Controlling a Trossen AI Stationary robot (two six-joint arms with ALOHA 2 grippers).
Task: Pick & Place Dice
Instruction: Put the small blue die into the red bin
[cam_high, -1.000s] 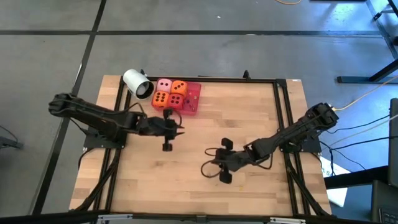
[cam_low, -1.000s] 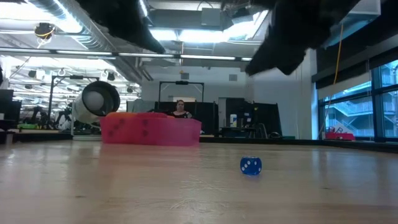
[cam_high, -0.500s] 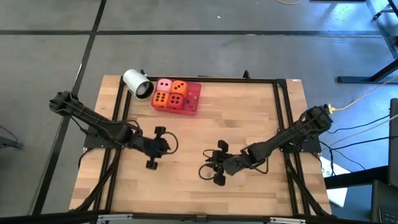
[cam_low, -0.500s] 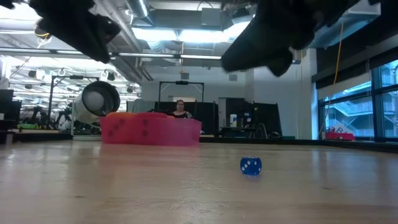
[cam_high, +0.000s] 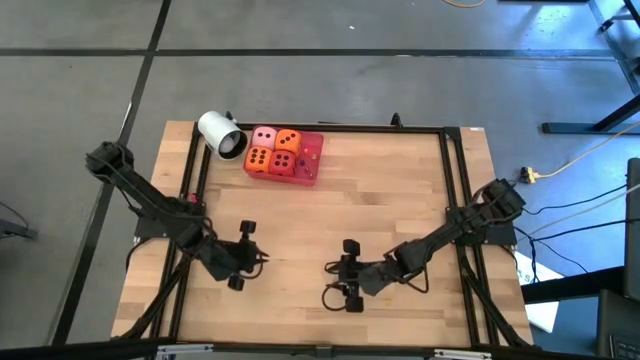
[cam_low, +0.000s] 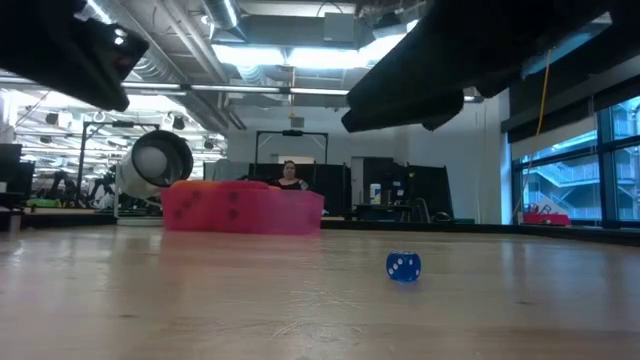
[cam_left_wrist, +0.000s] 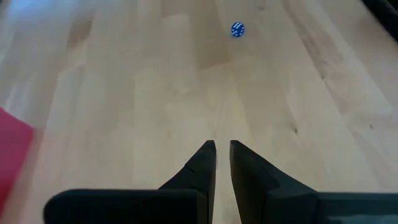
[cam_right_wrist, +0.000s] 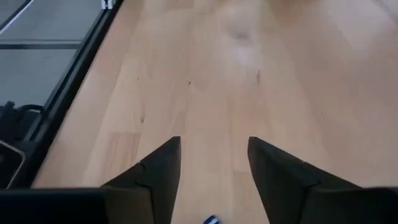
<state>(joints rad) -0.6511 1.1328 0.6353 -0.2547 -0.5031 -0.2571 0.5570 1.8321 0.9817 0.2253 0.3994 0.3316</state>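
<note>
Dice sit packed together in a red tray at the far edge of the tabletop: a pale pink one and an orange one behind, with another orange one and a red one in front, all showing dark pips. In the low view the tray shows as a pink-red wall, with a person far behind it.

The left gripper has its fingers nearly closed, a thin gap between them, holding nothing; it hangs over bare wood near the left front of the tabletop. The right gripper has its fingers spread wide and empty, over the front middle.

A small blue die lies alone on the wood, well apart from the tray. A white cup lies on its side just beside the tray.
</note>
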